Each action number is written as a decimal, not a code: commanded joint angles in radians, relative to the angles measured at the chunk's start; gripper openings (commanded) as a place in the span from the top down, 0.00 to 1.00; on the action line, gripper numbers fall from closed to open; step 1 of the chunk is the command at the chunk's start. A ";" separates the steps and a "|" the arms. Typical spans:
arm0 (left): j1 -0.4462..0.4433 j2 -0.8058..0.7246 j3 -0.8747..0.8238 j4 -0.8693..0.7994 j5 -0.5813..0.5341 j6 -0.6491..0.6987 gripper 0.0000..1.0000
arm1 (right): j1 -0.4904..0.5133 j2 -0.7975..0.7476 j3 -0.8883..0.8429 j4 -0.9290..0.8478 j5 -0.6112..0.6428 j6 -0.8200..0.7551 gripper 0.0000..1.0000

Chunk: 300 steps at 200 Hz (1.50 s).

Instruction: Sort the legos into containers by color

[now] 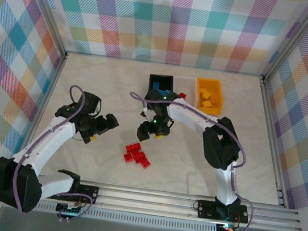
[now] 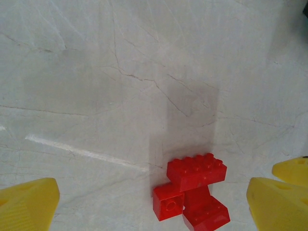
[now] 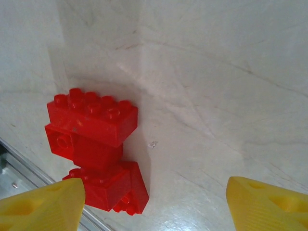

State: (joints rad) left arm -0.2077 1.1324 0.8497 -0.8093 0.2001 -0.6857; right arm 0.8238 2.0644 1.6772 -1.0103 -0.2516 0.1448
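On the pale marbled table (image 1: 89,83), the left gripper (image 1: 101,130) hangs with its jaws spread wide and empty. The right gripper (image 1: 152,133) is likewise parted, with nothing between its yellow fingertips (image 3: 43,207). At the far edge the black bin (image 1: 162,76) holds blue bricks (image 1: 158,86) and the orange bin (image 1: 219,90) yellow bricks (image 1: 205,97), while a cluster of red legos (image 1: 137,154) lies on the bare table, between the grippers and nearer the arm bases.
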 commanded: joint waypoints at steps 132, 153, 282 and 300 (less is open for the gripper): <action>0.134 -0.074 -0.124 -0.092 0.008 -0.024 0.00 | 0.168 -0.010 -0.055 0.024 0.059 -0.084 0.09; 0.155 -0.075 -0.132 -0.094 0.026 -0.009 0.00 | 0.181 -0.003 -0.062 0.032 0.064 -0.083 0.09; 0.208 -0.108 -0.177 -0.065 0.094 0.003 0.00 | 0.220 0.096 -0.014 0.017 0.216 -0.029 0.17; 0.209 -0.111 -0.178 -0.065 0.098 0.003 0.00 | 0.220 0.104 0.001 0.021 0.239 -0.020 0.21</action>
State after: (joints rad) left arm -0.0147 1.0397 0.6834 -0.8619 0.2779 -0.6907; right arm 1.0359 2.1464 1.6367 -0.9863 -0.0616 0.0994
